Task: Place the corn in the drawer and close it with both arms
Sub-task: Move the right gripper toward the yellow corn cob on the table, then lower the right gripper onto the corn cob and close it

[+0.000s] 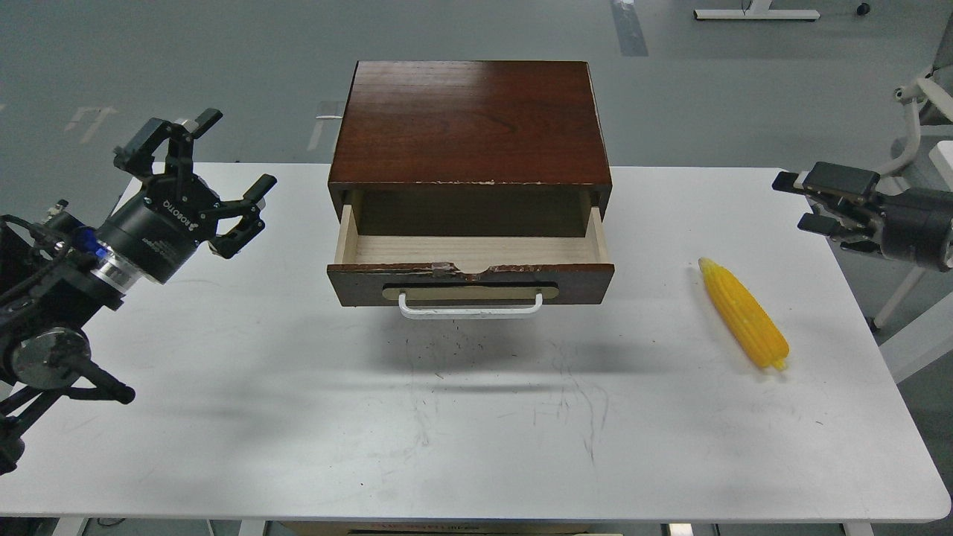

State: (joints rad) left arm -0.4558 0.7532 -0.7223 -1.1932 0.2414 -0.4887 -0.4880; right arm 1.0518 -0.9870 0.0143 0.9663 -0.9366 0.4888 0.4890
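Note:
The corn lies on the white table at the right, its pointed end toward the back. The drawer stands pulled out of the dark wooden cabinet, and its pale wood inside is empty. My left gripper is open and empty, held in the air to the left of the drawer. My right gripper is open and empty, seen side-on near the right edge, behind and to the right of the corn, apart from it.
The table's right edge runs close to the corn. White frame parts stand off the table at the far right. The drawer's white handle sticks out toward me.

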